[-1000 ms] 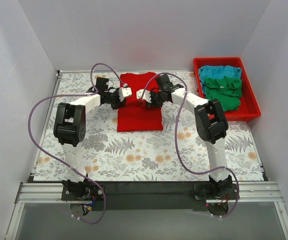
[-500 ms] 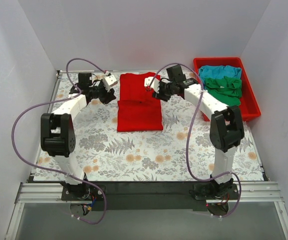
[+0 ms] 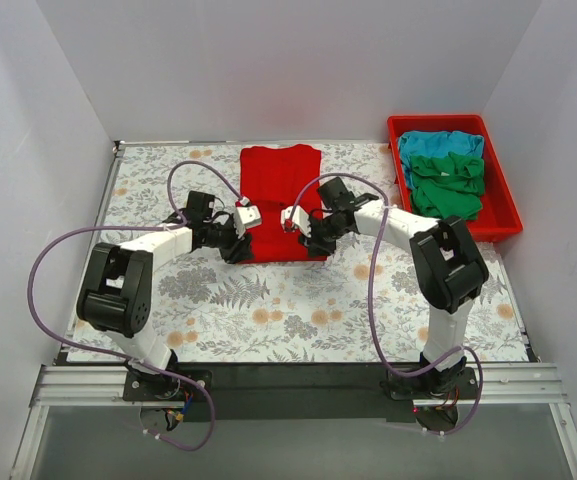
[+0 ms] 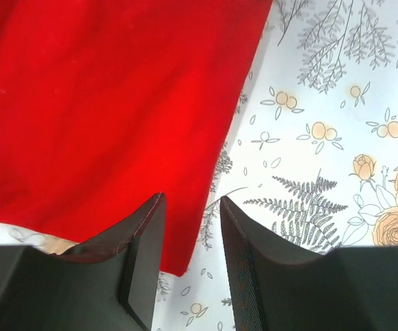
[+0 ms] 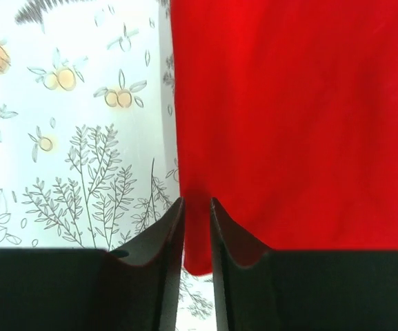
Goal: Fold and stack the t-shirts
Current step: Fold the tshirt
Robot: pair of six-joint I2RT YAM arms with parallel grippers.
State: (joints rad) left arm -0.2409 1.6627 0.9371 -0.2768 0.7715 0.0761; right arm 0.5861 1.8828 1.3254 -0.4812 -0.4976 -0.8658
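The red t-shirt (image 3: 280, 200) lies flat on the floral table cover as a long narrow rectangle. My left gripper (image 3: 238, 247) is at its near left corner. In the left wrist view the left gripper (image 4: 192, 200) is open, its jaws astride the shirt's edge (image 4: 116, 103). My right gripper (image 3: 308, 243) is at the near right corner. In the right wrist view the right gripper (image 5: 197, 201) is closed to a narrow gap with the red cloth (image 5: 295, 103) between its jaws. The turquoise t-shirt (image 3: 440, 143) and the dark green t-shirt (image 3: 450, 185) lie in the tray.
A red plastic tray (image 3: 505, 222) stands at the back right and holds the two other shirts. White walls close in the table on the left, back and right. The floral cover (image 3: 268, 310) spreads in front of the shirt.
Both grippers have come from the far part of the red shirt to its near corners. The near part looks as flat as it did earlier.
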